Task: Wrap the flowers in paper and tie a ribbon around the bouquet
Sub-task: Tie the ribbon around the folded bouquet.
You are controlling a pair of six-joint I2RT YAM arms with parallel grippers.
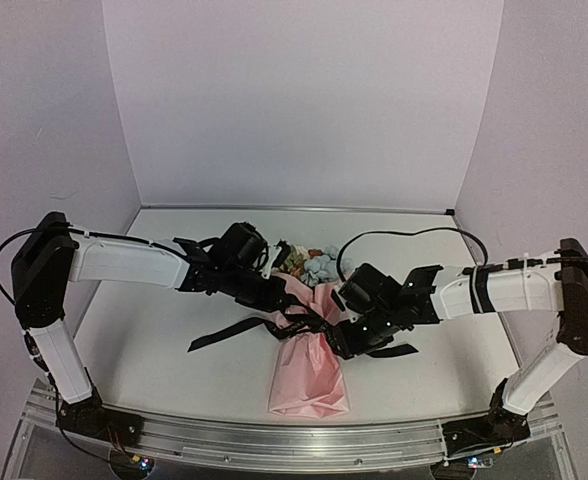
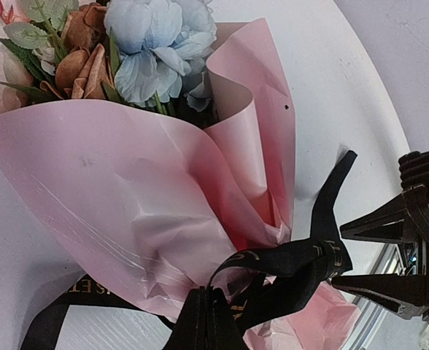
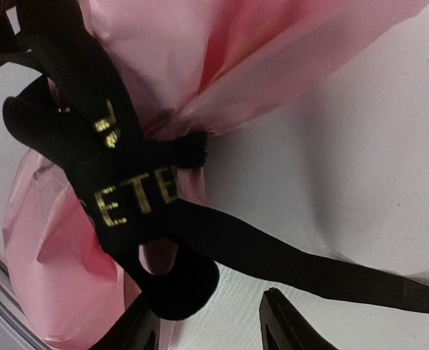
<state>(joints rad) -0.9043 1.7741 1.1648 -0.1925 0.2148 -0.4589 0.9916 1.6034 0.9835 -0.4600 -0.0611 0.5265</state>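
One bouquet (image 1: 309,378), one ribbon (image 1: 224,335), two claws. Bouquet lay mid-table (image 1: 174,385), long axis near-to-far, flowers (image 1: 309,263) at far end. My left claw (image 1: 299,318) was pinched on ribbon; right claw (image 2: 338,255) had jaws apart, empty.

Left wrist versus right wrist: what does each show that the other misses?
Left wrist only: the flowers, blue and orange-brown blooms at the cone's open end. Right wrist only: the knot seen close against the pinched wrap. Both: pink paper cinched by the black ribbon with gold lettering.
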